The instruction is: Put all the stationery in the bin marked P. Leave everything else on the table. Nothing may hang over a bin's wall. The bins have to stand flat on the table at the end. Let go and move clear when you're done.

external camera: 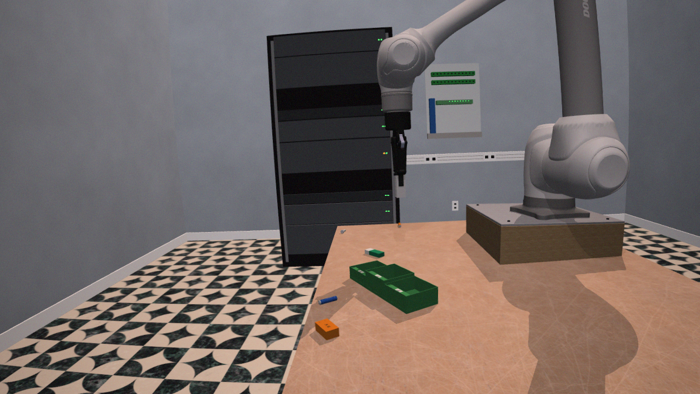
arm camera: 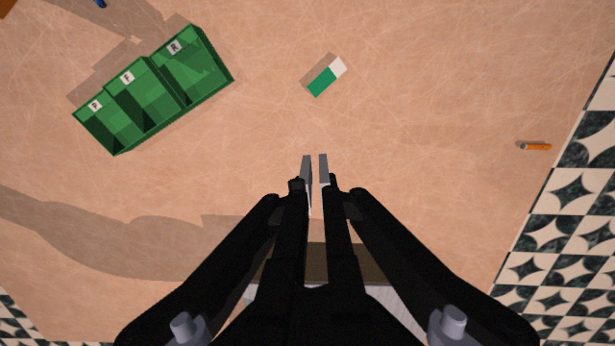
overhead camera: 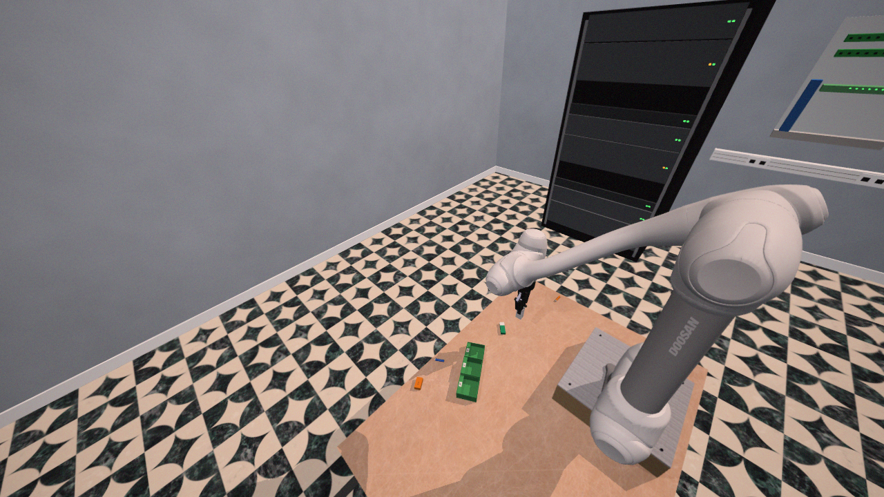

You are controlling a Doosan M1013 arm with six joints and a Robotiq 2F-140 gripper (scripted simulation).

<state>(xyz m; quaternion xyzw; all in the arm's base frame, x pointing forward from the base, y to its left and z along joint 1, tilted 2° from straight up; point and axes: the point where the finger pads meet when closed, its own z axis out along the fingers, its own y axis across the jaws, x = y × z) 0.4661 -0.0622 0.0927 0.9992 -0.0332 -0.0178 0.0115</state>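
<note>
A green row of three bins (overhead camera: 471, 372) (external camera: 394, 285) (arm camera: 144, 86) stands flat on the table, marked P (arm camera: 94, 106), F and R; all three look empty. A green and white eraser (overhead camera: 502, 328) (external camera: 374, 253) (arm camera: 323, 77) lies beyond the R end. An orange pencil-like stick (overhead camera: 556, 298) (external camera: 399, 225) (arm camera: 534, 146) lies near the far table edge. My gripper (overhead camera: 519, 313) (external camera: 400, 191) (arm camera: 315, 166) is slightly open with nothing between the fingers. It hangs high above the table, between the eraser and the stick.
A small blue cylinder (overhead camera: 440, 359) (external camera: 327, 299) (arm camera: 100, 3) and an orange block (overhead camera: 418, 383) (external camera: 326, 328) lie near the table's left edge beside the bins. A tiny grey part (external camera: 343, 230) sits at the far corner. The arm's base block (external camera: 543, 235) stands to the right.
</note>
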